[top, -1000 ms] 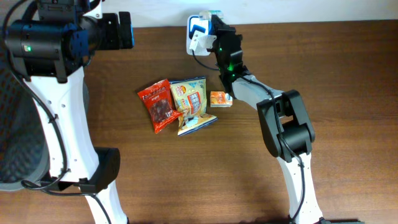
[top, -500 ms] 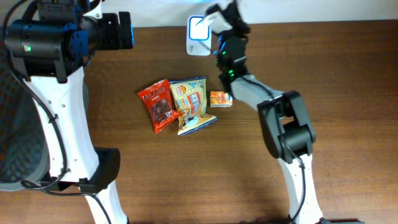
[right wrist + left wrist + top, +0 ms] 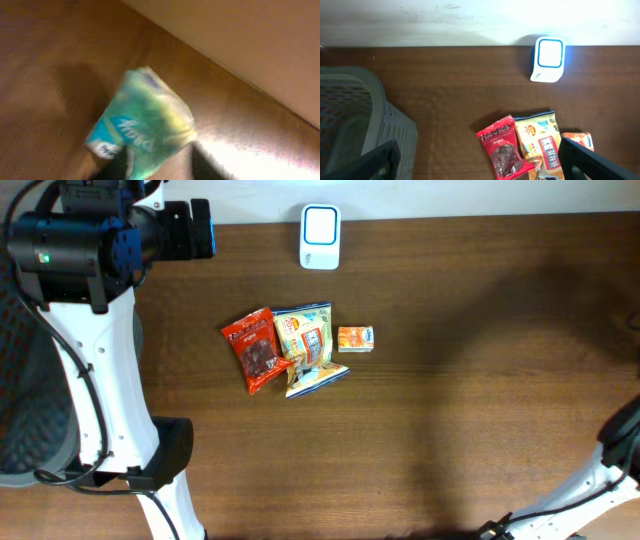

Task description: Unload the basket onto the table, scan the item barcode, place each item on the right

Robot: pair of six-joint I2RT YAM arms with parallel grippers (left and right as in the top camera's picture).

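Observation:
The white scanner (image 3: 320,237) with its lit blue-edged window stands at the table's far edge, also seen in the left wrist view as the scanner (image 3: 549,58). A teal and green packet (image 3: 145,125) shows, blurred, in the right wrist view over the brown table. It lies against the left finger of my right gripper (image 3: 160,167), with a strip of table showing between it and the right finger; the jaws stand apart. My left gripper (image 3: 481,159) hangs wide open and empty high over the back left (image 3: 198,228).
A red snack packet (image 3: 258,350), a yellow packet (image 3: 308,347) and a small orange box (image 3: 355,339) lie together mid-table. A grey basket (image 3: 355,115) stands at the left. Only a piece of the right arm (image 3: 610,470) shows at the overhead's lower right.
My right arm has swung away from the scanner and out of the overhead view to the right. Its jaws have come apart. The left arm has stayed still.

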